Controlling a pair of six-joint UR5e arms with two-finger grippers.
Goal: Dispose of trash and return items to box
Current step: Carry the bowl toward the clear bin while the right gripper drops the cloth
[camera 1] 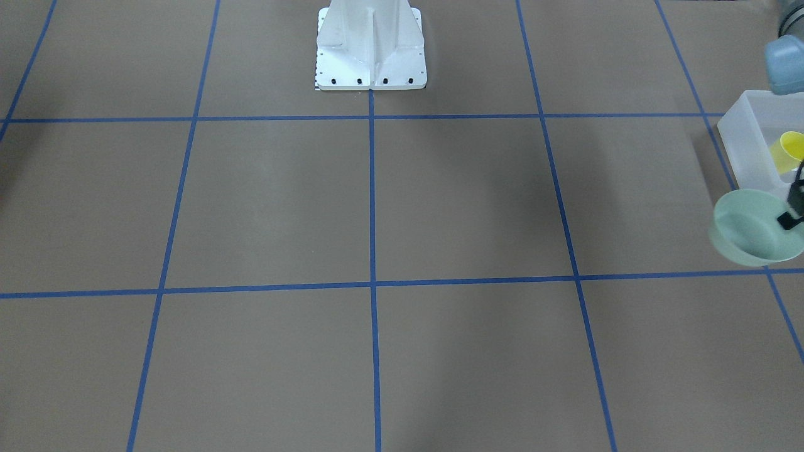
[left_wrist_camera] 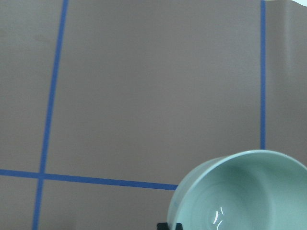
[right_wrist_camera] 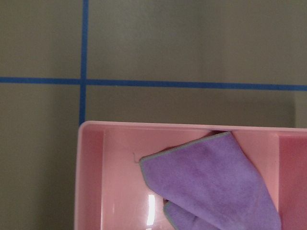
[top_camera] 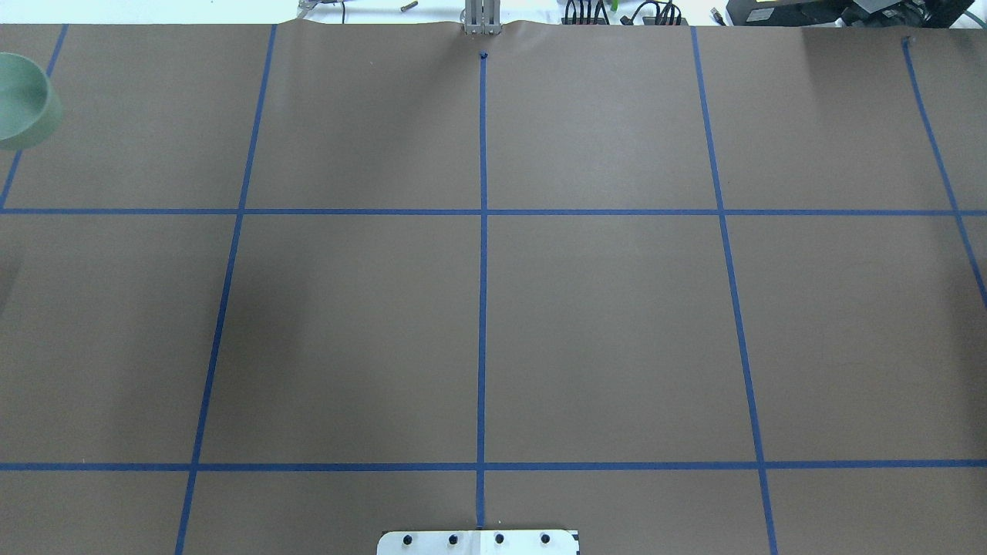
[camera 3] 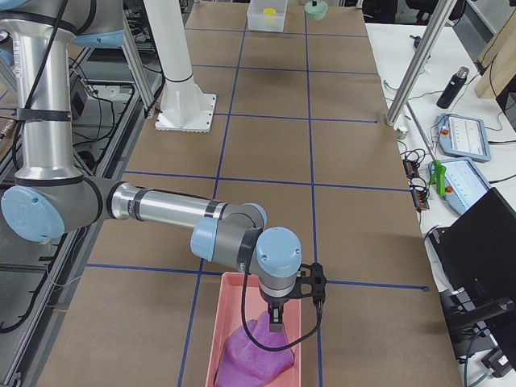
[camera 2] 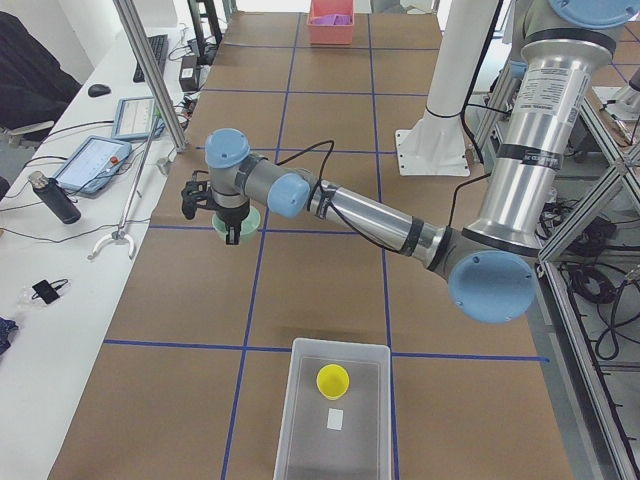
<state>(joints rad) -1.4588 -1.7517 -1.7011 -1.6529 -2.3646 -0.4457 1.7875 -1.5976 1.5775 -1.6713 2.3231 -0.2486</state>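
My left gripper (camera 1: 786,220) is shut on the rim of the pale mint-green bowl (camera 1: 750,232) and holds it tilted above the table, just beyond the box's end. The bowl also shows in the overhead view (top_camera: 23,100), the left wrist view (left_wrist_camera: 244,191) and the exterior left view (camera 2: 248,218). The frosted-white box (camera 1: 744,125) holds the yellow cup (camera 1: 788,150), which stands upright; the exterior left view shows both (camera 2: 335,430) (camera 2: 333,381). My right gripper (camera 3: 276,322) hangs over a purple cloth (right_wrist_camera: 211,182) in a pink tray (right_wrist_camera: 110,182); I cannot tell whether it is open.
The white robot base (camera 1: 370,50) stands at the table's middle edge. A side desk (camera 2: 60,250) with tablets, a bottle and a metal pole (camera 2: 150,75) runs along the far side. Blue tape lines grid the brown table.
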